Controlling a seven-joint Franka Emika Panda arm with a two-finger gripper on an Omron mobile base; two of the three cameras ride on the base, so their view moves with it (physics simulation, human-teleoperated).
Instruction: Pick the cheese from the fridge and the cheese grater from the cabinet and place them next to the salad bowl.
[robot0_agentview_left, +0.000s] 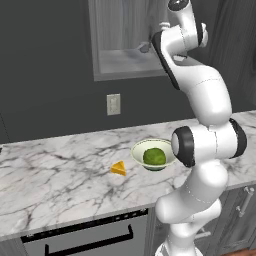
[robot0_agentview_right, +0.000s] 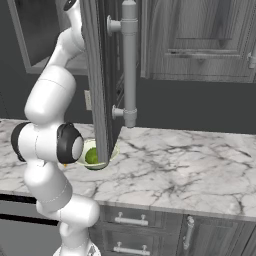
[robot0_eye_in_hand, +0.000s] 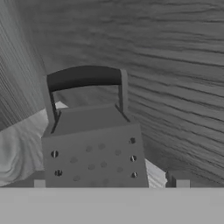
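Reaching up into the open cabinet (robot0_agentview_left: 125, 60), well above the salad bowl (robot0_agentview_left: 152, 156), because the cheese (robot0_agentview_left: 119, 168) is already lying on the bench (robot0_agentview_left: 60, 170) just beside that bowl. Framing the cheese grater (robot0_eye_in_hand: 92, 148) upright on the cabinet shelf, between the fingers (robot0_eye_in_hand: 39, 183), which are standing apart, unclenched, one tip at each lower corner of the grater.

A white marble counter (robot0_agentview_left: 60, 175) veined in grey runs below a dark wall (robot0_agentview_left: 45, 75) bearing a pale outlet plate (robot0_agentview_left: 113, 104). Grey drawers with silver handles (robot0_agentview_right: 131, 220) sit under the counter, beside what may be a black oven front (robot0_agentview_left: 90, 240). Light is even.
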